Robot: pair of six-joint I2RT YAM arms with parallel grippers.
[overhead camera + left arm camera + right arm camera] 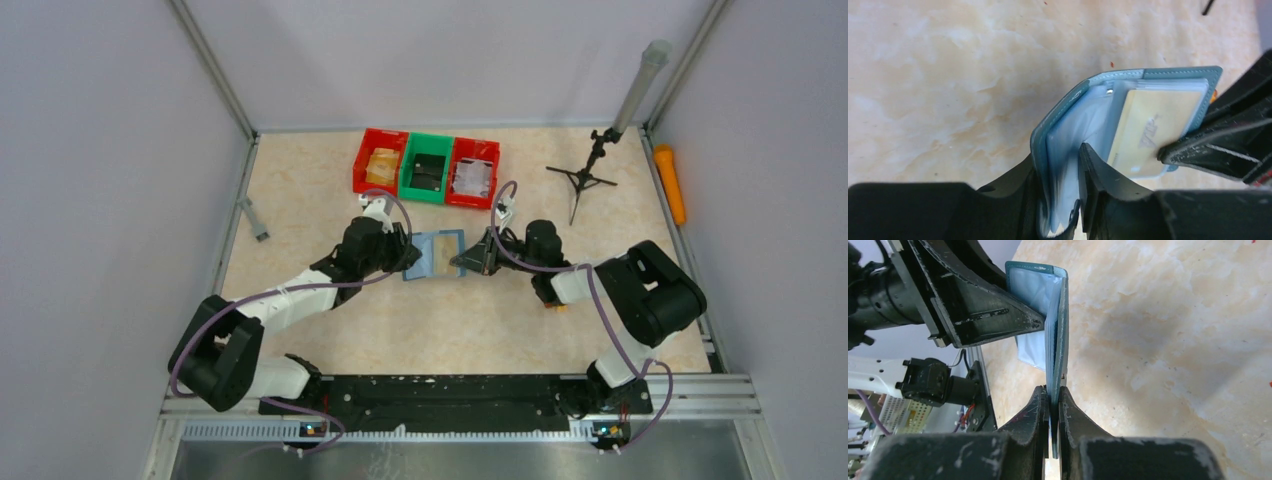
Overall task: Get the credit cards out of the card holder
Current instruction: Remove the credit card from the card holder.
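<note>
Between my left gripper [407,256] and right gripper [461,262], only the latter clamping a flap, the card holder [436,254] gapes; pale card [1147,131] not yet out.

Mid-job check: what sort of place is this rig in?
Probably a lab test cell: plain panels on aluminium framing enclose the table, with coloured bins and a small tripod at the back.

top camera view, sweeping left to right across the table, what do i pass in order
grey bar → left gripper → card holder → right gripper → tripod → orange cylinder
</note>
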